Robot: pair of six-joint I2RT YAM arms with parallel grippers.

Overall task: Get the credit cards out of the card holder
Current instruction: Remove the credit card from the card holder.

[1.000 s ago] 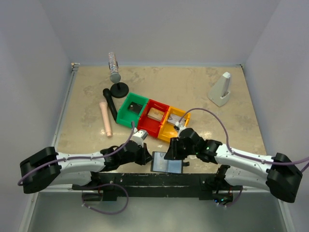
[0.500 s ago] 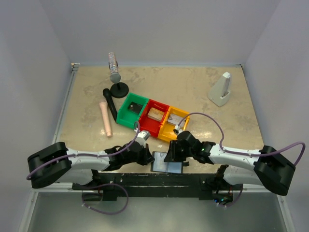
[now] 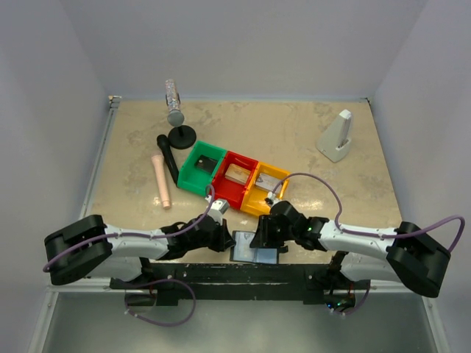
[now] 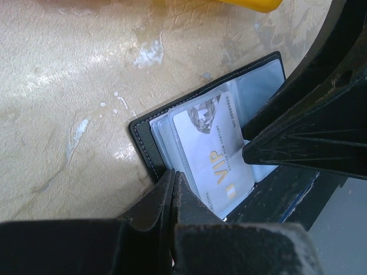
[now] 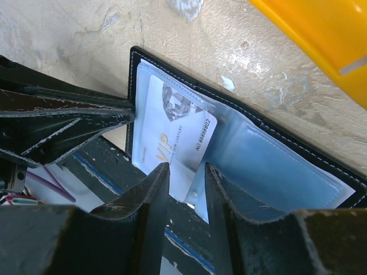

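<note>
The card holder [image 3: 254, 248] lies open at the table's near edge, black with glossy grey-blue panels [image 5: 275, 154], its near side over the black bar. A white VIP credit card [image 5: 172, 132] sticks partway out of the left panel [image 4: 215, 149]. My left gripper [image 4: 173, 173] is shut, its tips pressing on the holder's left black border [image 4: 146, 129]. In the top view it sits at the holder's left edge [image 3: 227, 241]. My right gripper [image 5: 186, 166] is open above the holder [image 3: 259, 237]. Its fingers straddle the card's near corner with a clear gap.
Green [image 3: 200, 168], red [image 3: 235, 179] and yellow [image 3: 266, 187] bins stand in a row just beyond the holder. Further back are a pink cylinder [image 3: 161, 180], a black handle [image 3: 168, 156], a bottle on a black stand [image 3: 175, 110] and a white wedge [image 3: 337, 137]. The black bar [image 3: 243, 273] runs along the near edge.
Both arms' rear links have swung inward since a second ago. The grippers have stayed at the card holder, and the holder has not moved.
</note>
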